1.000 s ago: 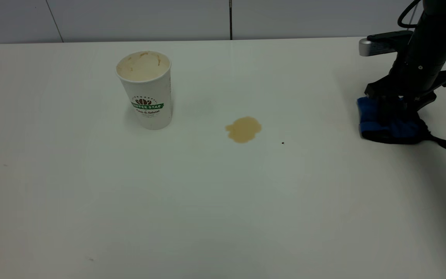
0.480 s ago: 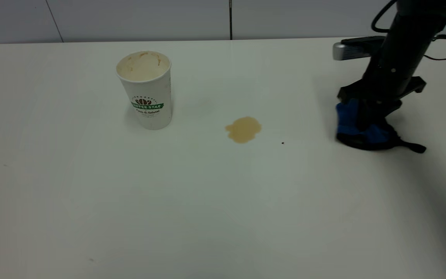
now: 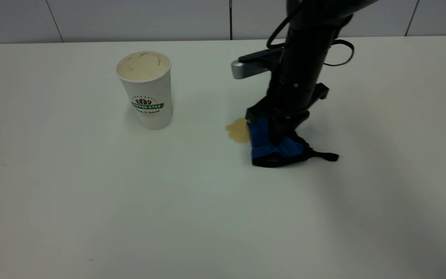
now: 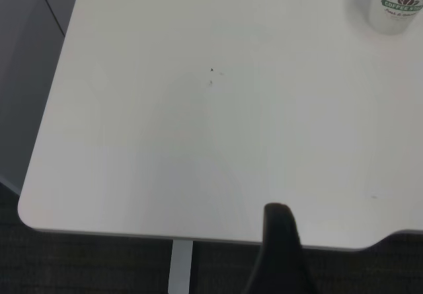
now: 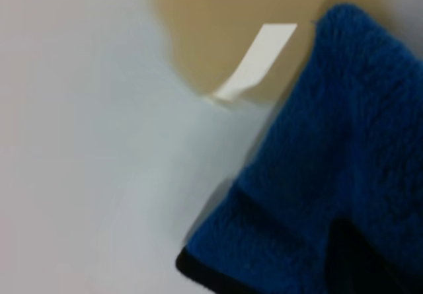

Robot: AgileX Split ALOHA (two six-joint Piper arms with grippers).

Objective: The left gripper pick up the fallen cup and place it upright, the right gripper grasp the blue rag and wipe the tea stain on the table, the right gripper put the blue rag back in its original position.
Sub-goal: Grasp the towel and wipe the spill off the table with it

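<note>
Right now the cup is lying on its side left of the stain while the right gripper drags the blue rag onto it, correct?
Not quite: the exterior view shows the cup standing upright. The right gripper does press the blue rag onto the tea stain.

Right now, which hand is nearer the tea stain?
Right. The right hand presses the blue rag against the tea stain; the left hand is parked beyond the table edge.

The table [image 3: 91, 193] is plain white with a few tiny dark specks. On it, the cup [image 3: 147, 91] is white with a green band, a brown bean logo and a tan-stained cream inside. Right of the cup, the tea stain [image 3: 237, 131] is tan-brown. Against the stain, the rag [image 3: 271, 149] is bright blue with black edging, under the black right gripper [image 3: 281, 120], which carries a silver-grey cylinder [image 3: 242, 69].
</note>
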